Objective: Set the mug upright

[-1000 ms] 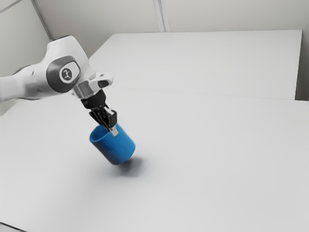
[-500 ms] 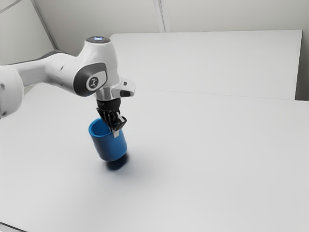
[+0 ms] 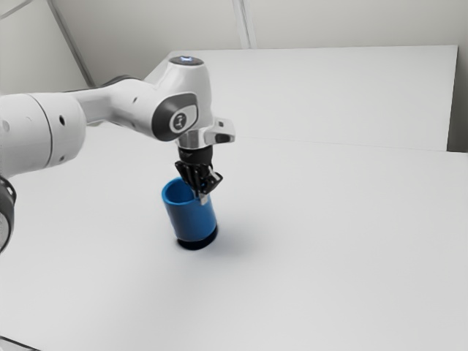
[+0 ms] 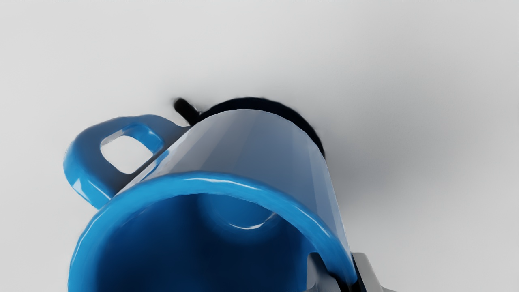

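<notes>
Exterior view, scanned from its left, with the mug as reference: my white arm [image 3: 110,110] with grey joint covers reaches in beyond the mug's exterior-view-left side and passes above it. Next, the blue, glossy, cylindrical mug [image 3: 192,219] is over the white, smooth table [image 3: 329,219], mouth upward but tilted, its rim leaning toward the exterior view's left relative to its base. A dark shadow [image 3: 196,243] lies directly beneath the base; contact between base and table cannot be determined. At the mug's rim, on the exterior view's right side, my black two-finger gripper [image 3: 202,196] points downward, clamped on the mug wall. Wrist view, same order: the blue looped handle [image 4: 83,152] projects from the mug's outer wall, away from the pinched part of the rim; then the hollow interior, with the inside bottom partly visible; then one grey fingertip [image 4: 318,273] inside the mug and the other outside, the wall pinched between them.
</notes>
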